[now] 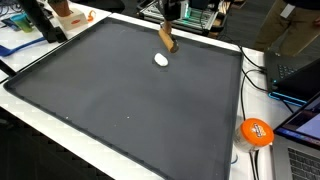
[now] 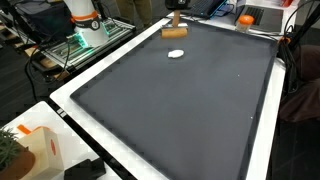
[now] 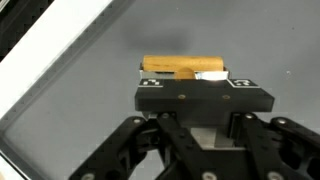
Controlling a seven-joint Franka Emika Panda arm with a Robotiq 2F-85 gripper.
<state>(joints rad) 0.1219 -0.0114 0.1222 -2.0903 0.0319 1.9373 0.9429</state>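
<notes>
A light brown wooden roller [image 1: 168, 41] hangs roughly level in the air over the far part of a large dark mat [image 1: 120, 100], with my gripper [image 1: 170, 27] shut on it from above. In an exterior view the roller [image 2: 175, 32] lies level under the gripper [image 2: 174, 24]. A small white oval object [image 1: 161, 60] lies on the mat just below and in front of the roller, apart from it; it also shows as the white oval [image 2: 176, 54]. In the wrist view the roller shows just beyond the gripper's front, within its width; the fingertips are hidden by the gripper's black body.
The mat [image 2: 180, 110] sits on a white table with a raised edge [image 2: 70, 95]. An orange round object [image 1: 256, 132] and cables lie off the mat beside a laptop [image 1: 300, 70]. A metal rack [image 2: 70, 50] and clutter stand beyond the mat's edges.
</notes>
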